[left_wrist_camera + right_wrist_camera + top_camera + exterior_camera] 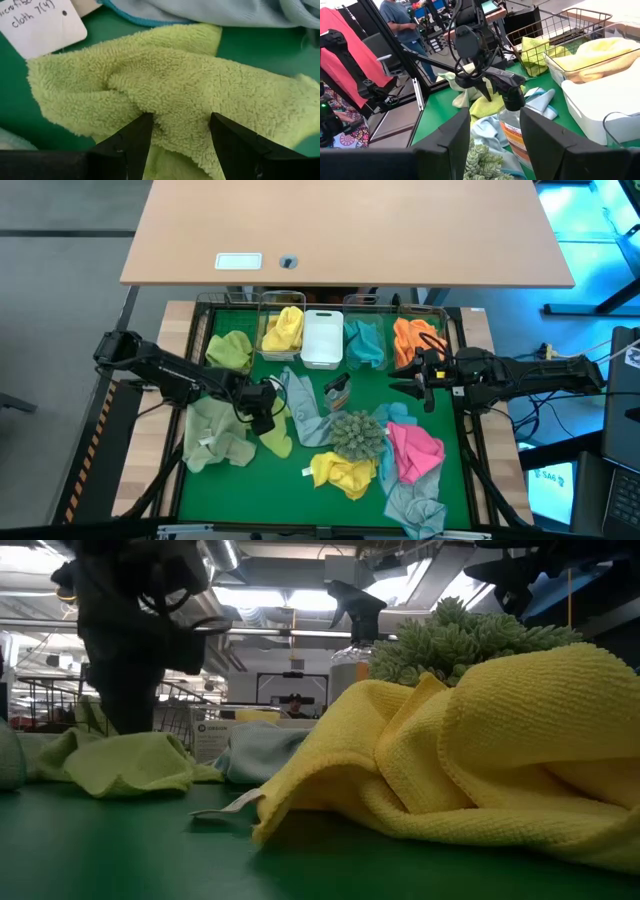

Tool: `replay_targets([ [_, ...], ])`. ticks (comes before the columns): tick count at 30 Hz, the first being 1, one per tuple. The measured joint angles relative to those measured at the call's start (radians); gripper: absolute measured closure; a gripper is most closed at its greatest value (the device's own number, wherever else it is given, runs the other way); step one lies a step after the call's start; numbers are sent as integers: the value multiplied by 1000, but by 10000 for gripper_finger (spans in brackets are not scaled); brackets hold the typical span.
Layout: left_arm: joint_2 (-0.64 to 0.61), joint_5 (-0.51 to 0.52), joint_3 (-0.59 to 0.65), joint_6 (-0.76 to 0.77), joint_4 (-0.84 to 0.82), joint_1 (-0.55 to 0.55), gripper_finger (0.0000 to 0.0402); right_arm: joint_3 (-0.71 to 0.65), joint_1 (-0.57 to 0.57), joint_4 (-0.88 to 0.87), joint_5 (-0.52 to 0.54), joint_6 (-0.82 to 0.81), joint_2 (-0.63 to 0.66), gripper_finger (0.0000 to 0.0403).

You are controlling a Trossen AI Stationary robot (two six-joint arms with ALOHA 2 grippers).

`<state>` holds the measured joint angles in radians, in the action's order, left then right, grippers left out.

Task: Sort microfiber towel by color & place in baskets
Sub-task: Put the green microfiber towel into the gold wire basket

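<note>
On the green worktop (300,500), the left gripper (262,418) is down at a small lime-green towel (165,95), its two dark fingers (131,141) spread apart with the towel's fuzzy fold lying between them; they are released, not clenched on the cloth. A white paper tag (40,22) with handwriting lies just beside this towel, and a pale blue-grey towel (210,11) lies beyond it.

Along the far edge of the worktop stands the row of baskets. From the left arm's side they run: a wire basket with a lime-green towel (229,350), a clear one with a yellow towel (284,328), the opaque white basket (322,338), one with a teal towel (364,343), and one with an orange towel (412,338).

The right gripper (420,385) hovers above the worktop near the orange towel's basket, its fingers parted and grasping nothing. In front of it stands a spray bottle (512,112).

Loose on the worktop lie a large pale green towel (215,435), a yellow towel (342,472), a pink towel (415,448), a grey towel (415,505), and a spiky grey-green ball (357,435) among them.
</note>
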<state>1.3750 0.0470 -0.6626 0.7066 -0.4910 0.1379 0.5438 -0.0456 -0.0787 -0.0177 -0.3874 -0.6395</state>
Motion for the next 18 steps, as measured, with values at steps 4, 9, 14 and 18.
replay_targets([
  [4,0,43,50,-3,63,0,206,0,0,0,0,0,0,231],
  [9,3,82,105,-9,91,1,207,0,0,-1,0,0,0,231],
  [14,12,92,138,-10,115,2,207,0,0,-2,0,0,0,231],
  [18,13,104,142,-10,132,4,224,0,0,-5,0,0,0,231],
])
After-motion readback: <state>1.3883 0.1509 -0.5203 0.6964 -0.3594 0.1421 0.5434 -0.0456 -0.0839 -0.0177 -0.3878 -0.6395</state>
